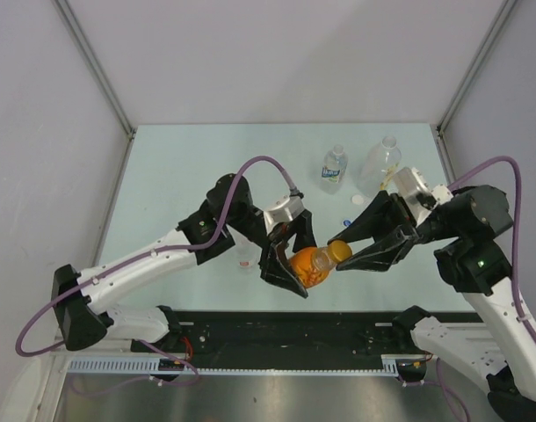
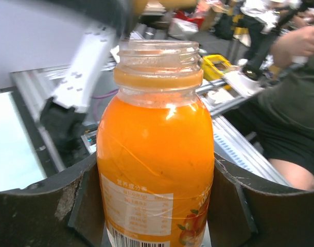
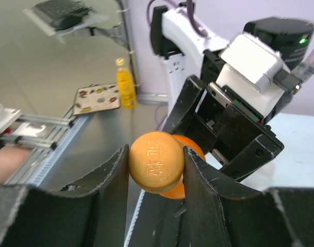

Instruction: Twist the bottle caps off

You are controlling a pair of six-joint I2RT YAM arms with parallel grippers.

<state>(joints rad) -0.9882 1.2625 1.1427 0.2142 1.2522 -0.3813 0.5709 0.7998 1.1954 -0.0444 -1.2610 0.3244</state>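
While clamped in the left claw [image 1: 294,262], the orange bottle [image 1: 314,265] is pointed neck-first at the right claw [image 1: 338,251]. Its freed cap [image 3: 156,161] is pinched there.

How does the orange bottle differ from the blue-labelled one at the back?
The orange bottle is gripped, tilted, by the left gripper; the blue-labelled bottle stands upright on the table, untouched. The orange bottle looks orange; the blue-labelled bottle is clear. The orange bottle's neck is open, its cap in the right gripper; the blue-labelled bottle's top is too small to judge. Both carry labels.
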